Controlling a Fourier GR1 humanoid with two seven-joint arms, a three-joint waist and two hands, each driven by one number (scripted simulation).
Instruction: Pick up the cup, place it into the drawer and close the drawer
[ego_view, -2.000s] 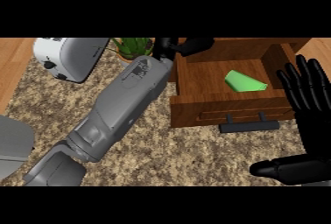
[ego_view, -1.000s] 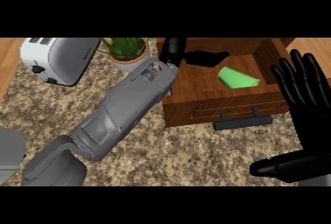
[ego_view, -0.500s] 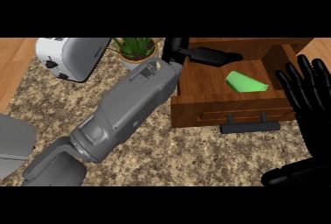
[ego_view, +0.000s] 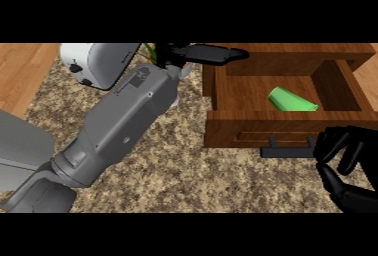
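The green cup (ego_view: 291, 101) lies on its side inside the open drawer (ego_view: 244, 122), toward its right. My left hand (ego_view: 209, 53) reaches with straight fingers over the drawer's far left corner, holding nothing. My right hand (ego_view: 343, 162) has its fingers curled, gripping nothing, just beside the right end of the handle (ego_view: 288, 152).

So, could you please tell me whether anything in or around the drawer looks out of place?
Only one thing: the green cup lies tipped on its side inside the open drawer, not upright. Nothing looks spilled or damaged.
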